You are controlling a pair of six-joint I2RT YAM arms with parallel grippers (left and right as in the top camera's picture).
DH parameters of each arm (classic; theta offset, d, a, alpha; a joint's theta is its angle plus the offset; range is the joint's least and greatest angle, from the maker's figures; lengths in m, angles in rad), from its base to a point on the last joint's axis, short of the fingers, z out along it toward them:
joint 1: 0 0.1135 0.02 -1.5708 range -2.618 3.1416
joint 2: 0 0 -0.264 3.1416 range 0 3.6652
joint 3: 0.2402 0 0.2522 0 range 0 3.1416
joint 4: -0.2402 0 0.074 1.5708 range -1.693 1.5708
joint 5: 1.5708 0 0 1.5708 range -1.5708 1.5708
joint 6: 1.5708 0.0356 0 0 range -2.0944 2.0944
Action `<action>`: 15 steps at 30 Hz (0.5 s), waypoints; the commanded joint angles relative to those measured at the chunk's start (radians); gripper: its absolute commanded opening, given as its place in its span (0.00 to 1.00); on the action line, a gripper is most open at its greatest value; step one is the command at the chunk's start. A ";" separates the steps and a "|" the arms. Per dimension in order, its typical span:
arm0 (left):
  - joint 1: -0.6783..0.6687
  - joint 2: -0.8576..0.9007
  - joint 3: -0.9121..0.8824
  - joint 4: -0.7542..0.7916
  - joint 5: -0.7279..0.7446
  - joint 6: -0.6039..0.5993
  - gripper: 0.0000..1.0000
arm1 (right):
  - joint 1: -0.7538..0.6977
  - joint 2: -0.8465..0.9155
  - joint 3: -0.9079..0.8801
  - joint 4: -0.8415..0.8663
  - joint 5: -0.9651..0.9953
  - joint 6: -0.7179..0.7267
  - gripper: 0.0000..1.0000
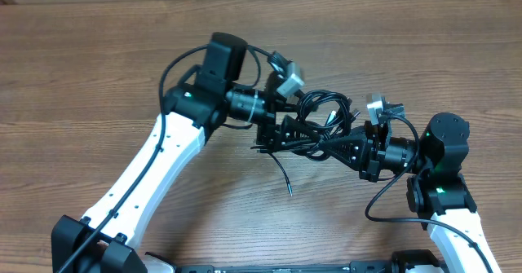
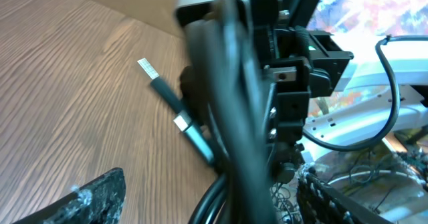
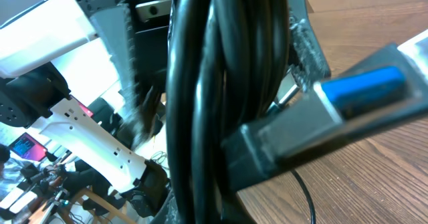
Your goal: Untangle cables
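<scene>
The cables [image 1: 320,112] are a bunch of thin black cords held above the wooden table between both arms. My left gripper [image 1: 273,134] is at the bunch's left end. In the left wrist view its fingers [image 2: 210,187] stand wide apart, with a thick blurred run of cable [image 2: 234,103] passing between them and a gap on each side. Two plug ends [image 2: 180,120] stick out above the table beyond. My right gripper [image 1: 351,149] is shut on the bunch's right end. The right wrist view [image 3: 221,204] is filled with cords [image 3: 200,83] and a blue-tongued USB plug [image 3: 361,83].
One loose strand [image 1: 285,175] hangs from the bunch above the table toward the front. The wooden table [image 1: 81,77] stretches on all sides. The arms' own thicker wires loop near each wrist [image 1: 383,204].
</scene>
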 commanded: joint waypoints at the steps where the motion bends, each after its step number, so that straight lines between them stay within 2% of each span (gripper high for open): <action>1: -0.011 -0.017 0.022 0.032 -0.002 0.014 0.73 | -0.001 -0.005 0.014 0.005 -0.017 0.000 0.04; 2: -0.010 -0.017 0.022 0.033 -0.002 0.014 0.67 | -0.001 -0.005 0.014 0.005 -0.017 -0.003 0.04; 3: -0.009 -0.017 0.022 0.033 -0.002 0.014 0.57 | -0.001 -0.005 0.014 0.005 -0.016 -0.003 0.04; 5: -0.006 -0.017 0.022 0.032 -0.002 0.006 0.15 | -0.001 -0.005 0.014 0.005 -0.016 -0.007 0.04; 6: -0.006 -0.017 0.022 0.032 -0.002 0.006 0.04 | -0.001 -0.005 0.014 0.002 -0.016 -0.008 0.04; 9: -0.006 -0.017 0.022 0.032 -0.002 0.006 0.04 | -0.001 -0.004 0.013 -0.015 -0.006 -0.026 0.05; 10: -0.006 -0.017 0.022 0.033 -0.002 -0.002 0.04 | -0.001 -0.004 0.013 -0.021 0.008 -0.026 0.17; 14: -0.003 -0.017 0.022 0.034 -0.003 -0.020 0.04 | -0.001 -0.003 0.013 -0.079 0.090 -0.026 0.79; 15: 0.000 -0.017 0.022 0.034 -0.003 -0.027 0.04 | -0.001 -0.003 0.013 -0.098 0.118 -0.026 0.86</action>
